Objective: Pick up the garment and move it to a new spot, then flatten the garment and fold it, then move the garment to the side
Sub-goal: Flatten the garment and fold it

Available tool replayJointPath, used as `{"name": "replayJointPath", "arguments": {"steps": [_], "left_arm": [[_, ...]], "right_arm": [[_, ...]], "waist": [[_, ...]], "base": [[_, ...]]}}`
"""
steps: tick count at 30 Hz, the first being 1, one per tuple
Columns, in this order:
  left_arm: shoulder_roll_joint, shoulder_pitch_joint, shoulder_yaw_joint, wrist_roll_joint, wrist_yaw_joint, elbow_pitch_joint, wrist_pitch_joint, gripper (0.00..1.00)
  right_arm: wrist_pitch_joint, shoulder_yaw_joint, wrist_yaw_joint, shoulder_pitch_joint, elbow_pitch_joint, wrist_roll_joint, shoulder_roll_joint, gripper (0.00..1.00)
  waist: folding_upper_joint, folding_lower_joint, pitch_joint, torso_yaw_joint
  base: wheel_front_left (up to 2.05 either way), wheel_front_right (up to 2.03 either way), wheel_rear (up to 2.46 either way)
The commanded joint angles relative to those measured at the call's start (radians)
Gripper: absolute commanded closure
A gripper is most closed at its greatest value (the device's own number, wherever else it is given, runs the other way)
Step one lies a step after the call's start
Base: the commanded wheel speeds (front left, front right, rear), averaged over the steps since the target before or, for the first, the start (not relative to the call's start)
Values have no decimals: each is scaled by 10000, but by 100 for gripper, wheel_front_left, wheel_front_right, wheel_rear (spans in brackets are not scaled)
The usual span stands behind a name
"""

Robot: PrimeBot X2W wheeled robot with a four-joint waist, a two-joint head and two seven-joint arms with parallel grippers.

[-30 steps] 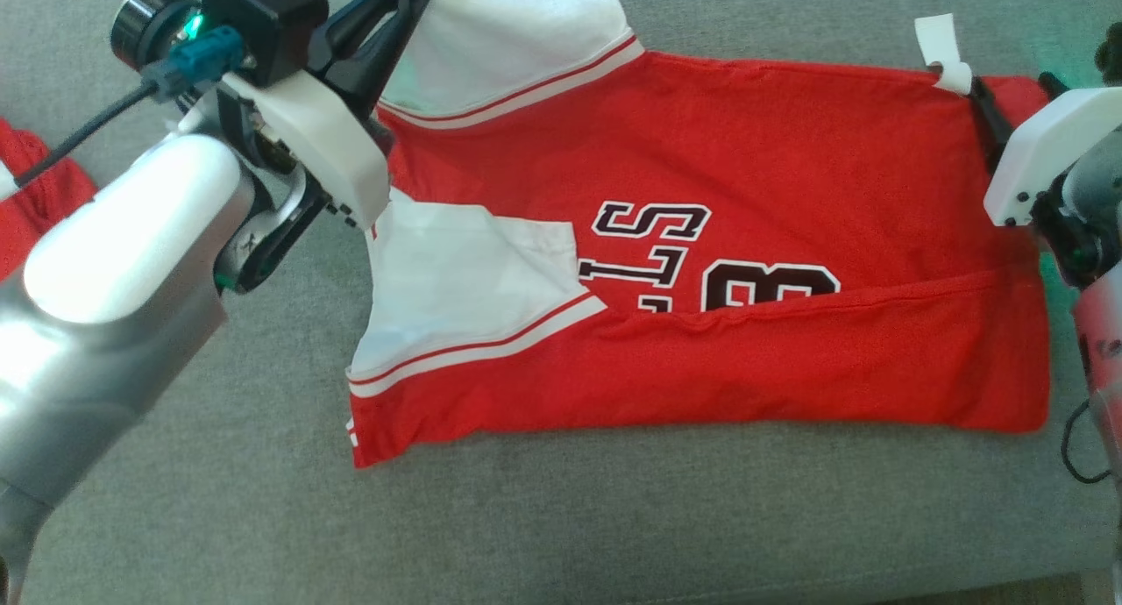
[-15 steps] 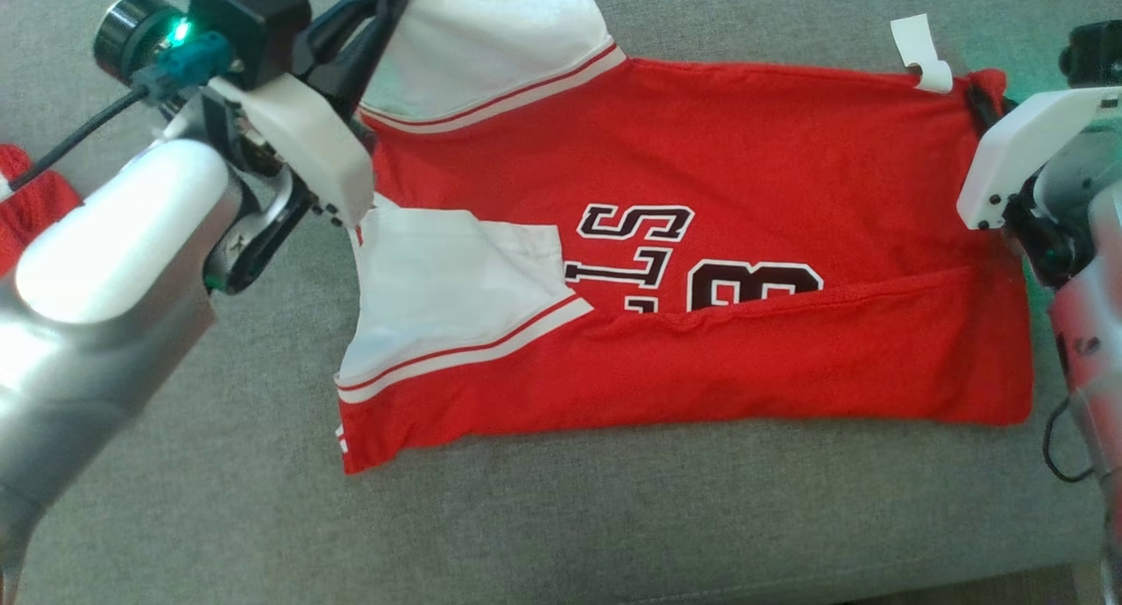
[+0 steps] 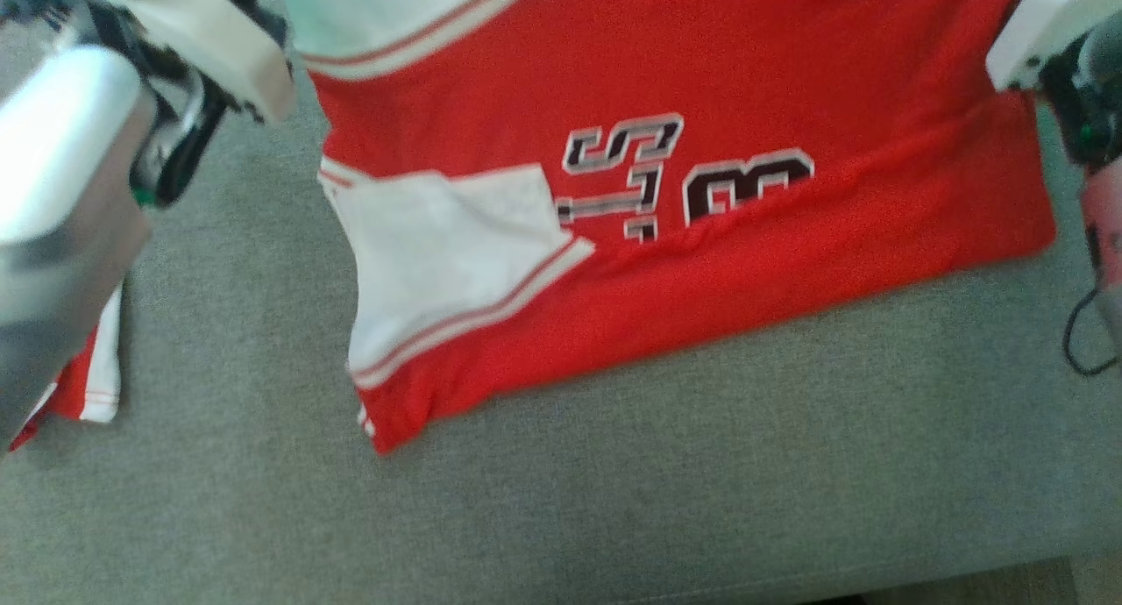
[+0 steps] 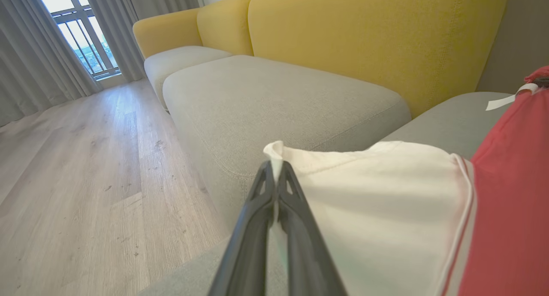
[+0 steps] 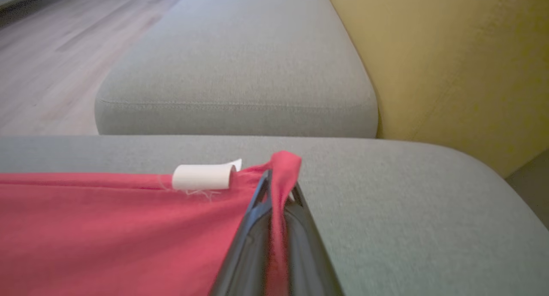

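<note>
The garment is a red jersey [image 3: 701, 70] with white sleeves and dark lettering, spread over the grey sofa seat [image 3: 614, 482]. Its near long edge is folded up over the print. In the left wrist view my left gripper [image 4: 275, 167] is shut on the white sleeve [image 4: 377, 201] at its corner. In the right wrist view my right gripper [image 5: 276, 180] is shut on a bunched red corner of the jersey [image 5: 107, 227], beside a white label [image 5: 201, 176]. The head view shows both wrists at the top corners, the left [image 3: 202, 35] and the right [image 3: 1043, 17], fingertips out of frame.
A second red and white garment [image 3: 83, 386] lies at the left edge under my left forearm. Yellow sofa backs [image 4: 377, 43] and more grey cushions [image 5: 236, 64] stand behind; wooden floor [image 4: 77, 180] lies beyond the seat. Bare seat stretches along the near side.
My grippers have pulled the jersey away, so it now sits higher in the view and blurred. My left gripper keeps its hold and the right has shut on its corner; the jersey's near edge now slants and lies farther back on the seat.
</note>
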Motion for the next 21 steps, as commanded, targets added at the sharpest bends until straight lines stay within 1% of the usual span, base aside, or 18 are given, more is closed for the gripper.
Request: {"name": "replayJointPath", "arguments": {"steps": [1,6,7,12,17,21], "left_arm": [[206,-778,516,125,-66,112,-218,100],[-270,-1505,603,323,-343,1106,-902,100],[-270,-1505,603,323,-343,1106,-902,100],[-654,-1704,549,394,-628,1889,-1306,100],[-710,-1257,251,442,-923,2147,-1480,100],[-543,-682,-47,366,-1081,1942,-1459,100]], "right_arm": [[-302,82,-9,-430,-234,-14,-18,100],[-1138,5,-9,-1168,113,-45,100,100],[-1138,5,-9,-1168,113,-45,100,100],[-1650,236,-9,-1345,522,91,154,100],[-1827,786,-9,-961,802,477,-33,100],[-1686,1339,-9,-450,779,1043,-282,100]], "waist": [[0,-1,88,-23],[0,-1,211,-31],[0,-1,211,-31],[0,-1,122,15],[0,-1,-229,108],[0,-1,-623,215]], "base": [[0,0,0],[0,0,0],[0,0,0],[0,0,0],[0,0,0],[0,0,0]]}}
